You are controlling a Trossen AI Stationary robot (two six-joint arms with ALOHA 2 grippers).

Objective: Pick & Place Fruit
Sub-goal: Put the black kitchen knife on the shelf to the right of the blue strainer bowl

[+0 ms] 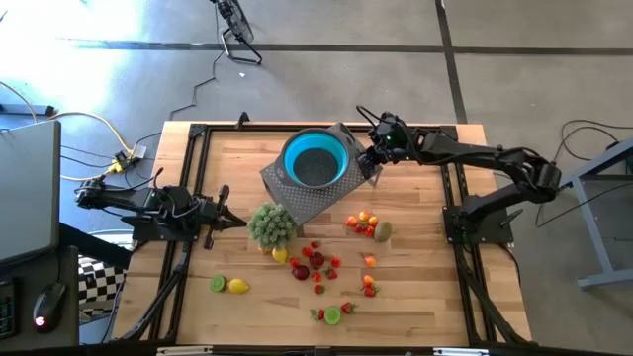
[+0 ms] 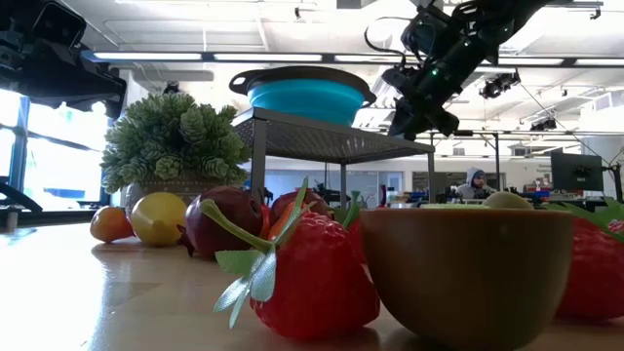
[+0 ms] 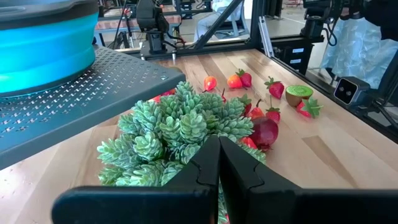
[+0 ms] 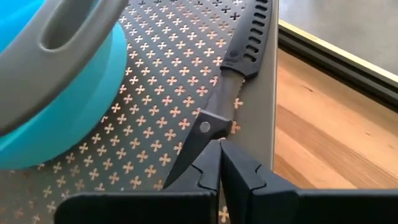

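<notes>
Small fruit pieces lie scattered on the wooden table: a kiwi (image 1: pixel 382 230), strawberries (image 1: pixel 316 259), a lemon (image 1: pixel 238 286) and a lime half (image 1: pixel 332 315). In the low view a strawberry (image 2: pixel 312 278) sits close to the camera. A blue bowl (image 1: pixel 316 158) stands on a grey perforated stand (image 1: pixel 307 203). A black-handled knife (image 4: pixel 224 93) lies on that stand beside the bowl. My right gripper (image 4: pixel 219 155) is shut over the knife's handle end, at the stand's right edge (image 1: pixel 374 163). My left gripper (image 1: pixel 237 220) waits shut at the left, facing a green plant (image 3: pixel 180 130). My right gripper's shut fingertips slant down from the table's right side, right over the knife's handle end (image 4: pixel 186 155). I cannot tell whether they touch it. The knife lies flat on the perforated stand.
The potted plant (image 1: pixel 272 224) stands between my left gripper and the fruit. Black rails (image 1: pixel 193 188) run along the left and right sides of the table. Bare wood shows at the near left (image 1: pixel 178 307) and near right (image 1: pixel 425 297).
</notes>
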